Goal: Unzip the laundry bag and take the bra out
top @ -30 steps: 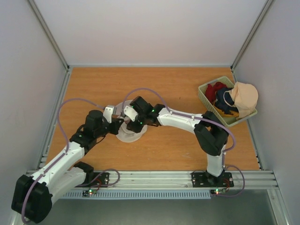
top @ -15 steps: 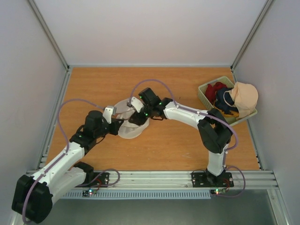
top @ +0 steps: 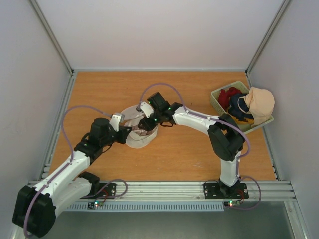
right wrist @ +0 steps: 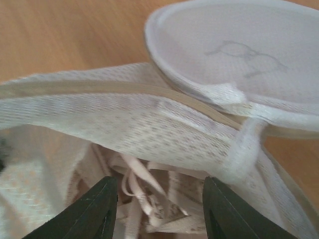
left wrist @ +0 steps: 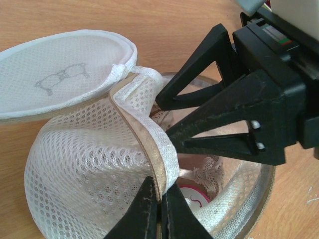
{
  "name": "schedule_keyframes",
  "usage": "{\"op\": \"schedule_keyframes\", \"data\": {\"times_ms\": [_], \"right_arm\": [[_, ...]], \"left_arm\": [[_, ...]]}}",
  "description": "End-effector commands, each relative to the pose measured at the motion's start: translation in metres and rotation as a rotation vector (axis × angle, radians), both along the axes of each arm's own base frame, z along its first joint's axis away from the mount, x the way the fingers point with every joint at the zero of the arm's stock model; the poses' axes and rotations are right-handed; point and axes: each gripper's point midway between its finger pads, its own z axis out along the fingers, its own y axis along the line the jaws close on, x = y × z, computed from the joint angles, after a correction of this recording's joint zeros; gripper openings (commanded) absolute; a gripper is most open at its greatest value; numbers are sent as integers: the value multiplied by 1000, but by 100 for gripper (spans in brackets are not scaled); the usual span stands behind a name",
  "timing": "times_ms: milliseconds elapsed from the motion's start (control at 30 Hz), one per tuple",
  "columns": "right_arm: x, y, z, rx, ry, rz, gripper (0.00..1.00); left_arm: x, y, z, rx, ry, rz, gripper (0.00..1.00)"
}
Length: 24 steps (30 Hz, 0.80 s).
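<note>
The off-white mesh laundry bag (top: 135, 134) lies mid-table, unzipped, its round lid (left wrist: 60, 79) with the spectacles mark flipped back. My left gripper (left wrist: 160, 199) is shut on the bag's zipper rim (left wrist: 149, 149) and holds it up. My right gripper (right wrist: 159, 204) is open, its fingers (left wrist: 214, 114) reaching into the bag's mouth over the bra (right wrist: 149, 199), a dusty pink-beige bundle of straps and lace inside the bag (right wrist: 139, 124). The bra also shows in the left wrist view (left wrist: 209, 169). From above my right gripper (top: 145, 124) is over the opening.
A green plastic basket (top: 219, 102) stands at the right back with red and navy cloths and a pale peach rounded garment (top: 260, 103) on its edge. The wooden table (top: 189, 149) is fenced by white walls.
My right gripper has moved off the bag's near side to above the opening. The bag's rim is still held up. The left gripper holds steady.
</note>
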Motion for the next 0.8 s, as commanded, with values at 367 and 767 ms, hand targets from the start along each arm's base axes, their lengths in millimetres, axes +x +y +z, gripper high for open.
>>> {"op": "schedule_keyframes", "data": {"times_ms": [367,767], "right_arm": [[9,27,-38,-272,-231,9,59],[5,11,-3,-273,-292,-25,36]], "left_arm": [[5,1,7,-12,-53,6,1],[16,18,4,52,-71,104,1]]}}
